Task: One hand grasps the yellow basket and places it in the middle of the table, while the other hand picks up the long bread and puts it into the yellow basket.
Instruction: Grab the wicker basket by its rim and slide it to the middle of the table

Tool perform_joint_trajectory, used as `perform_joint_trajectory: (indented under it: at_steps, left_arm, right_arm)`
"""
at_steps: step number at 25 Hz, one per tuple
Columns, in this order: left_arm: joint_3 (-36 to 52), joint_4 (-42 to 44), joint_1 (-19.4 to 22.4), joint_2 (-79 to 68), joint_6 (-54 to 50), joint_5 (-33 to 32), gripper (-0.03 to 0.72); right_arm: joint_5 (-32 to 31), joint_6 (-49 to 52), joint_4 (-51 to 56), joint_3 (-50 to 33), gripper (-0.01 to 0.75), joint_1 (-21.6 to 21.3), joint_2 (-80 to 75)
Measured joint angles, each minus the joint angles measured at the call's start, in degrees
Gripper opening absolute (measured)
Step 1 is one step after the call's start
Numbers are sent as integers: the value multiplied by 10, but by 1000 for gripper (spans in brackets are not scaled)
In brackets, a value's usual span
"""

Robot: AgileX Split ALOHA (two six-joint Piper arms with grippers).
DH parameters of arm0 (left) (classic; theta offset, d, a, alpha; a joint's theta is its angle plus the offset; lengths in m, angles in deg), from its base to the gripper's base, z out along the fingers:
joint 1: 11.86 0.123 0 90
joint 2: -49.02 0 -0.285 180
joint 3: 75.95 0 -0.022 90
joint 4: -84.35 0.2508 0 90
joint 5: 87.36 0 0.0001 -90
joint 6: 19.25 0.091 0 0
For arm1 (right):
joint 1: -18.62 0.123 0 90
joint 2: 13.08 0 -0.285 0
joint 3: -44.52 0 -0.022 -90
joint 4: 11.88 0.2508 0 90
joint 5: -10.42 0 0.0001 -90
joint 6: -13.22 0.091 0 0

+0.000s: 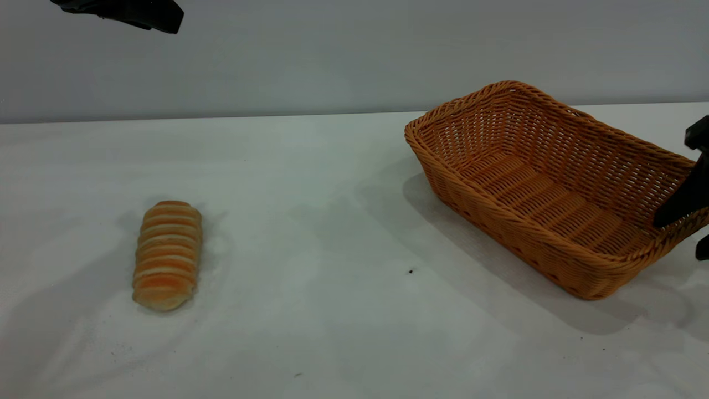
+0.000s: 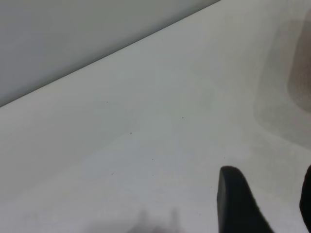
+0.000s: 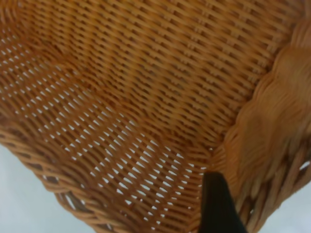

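The right hand [image 1: 684, 213] straddles the basket [image 1: 532, 183] rim, still open around it; the left hand [image 2: 265, 201], fingers spread, hovers above the table.

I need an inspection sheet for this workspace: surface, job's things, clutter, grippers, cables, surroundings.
Surface: white table with a few tiny dark specks.
Job's things: the basket stands at the right side of the table, nothing inside it. The bread lies flat at the left, apart from the basket.
Clutter: nothing seen.
Grippers: the right gripper is at the basket's right end, one finger inside the wall, the other outside the rim, still open around the rim. The left gripper hangs high above the table, open, holding nothing.
Cables: nothing seen.
Surroundings: plain grey wall behind the table.
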Motion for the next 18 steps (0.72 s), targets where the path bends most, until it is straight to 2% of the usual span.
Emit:
perform_joint_trajectory:
  at_steps: [10, 18]
  left_arm:
    - [0, 0, 0, 0, 0, 1, 374]
    - [0, 0, 0, 0, 0, 2, 374]
  right_arm:
    - [-3, -87, 99, 3, 509, 0, -39]
    - [-14, -98, 109, 33, 487, 12, -74]
